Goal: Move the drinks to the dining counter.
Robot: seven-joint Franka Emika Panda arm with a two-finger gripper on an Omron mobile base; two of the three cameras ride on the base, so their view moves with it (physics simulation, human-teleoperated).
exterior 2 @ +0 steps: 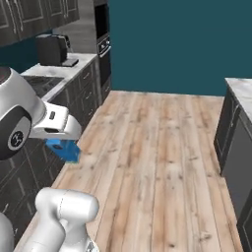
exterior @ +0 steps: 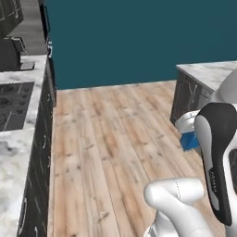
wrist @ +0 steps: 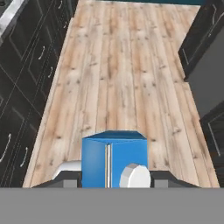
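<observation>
Blue is the colour that stands out: the small carton (wrist: 114, 158) sits at the bottom centre of the hand view, held off the floor between the two dark finger tips (wrist: 161, 179) of the gripper (wrist: 114, 180), which press against its left and right sides, so the hand is grasping the carton. A white round cap shows on the carton's near face beside a pale vertical seam. In the left base view a corner of the carton (exterior: 189, 140) peeks out at centre right, behind the white and dark arm; in the right base view the carton (exterior 2: 65, 148) hangs at centre left, under the white hand. Below it runs a floor of light wooden planks (exterior 2: 157, 162), filling the middle of all three views. Dark cabinet fronts (wrist: 26, 83) line the left edge of the hand view. A marble-look counter (exterior: 18, 139) with a black cooktop (exterior: 14, 104) runs down the left of the left base view, and another marble-look counter (exterior: 210, 73) on dark cabinets stands at upper right. A teal wall (exterior 2: 177, 44) closes the far end.
</observation>
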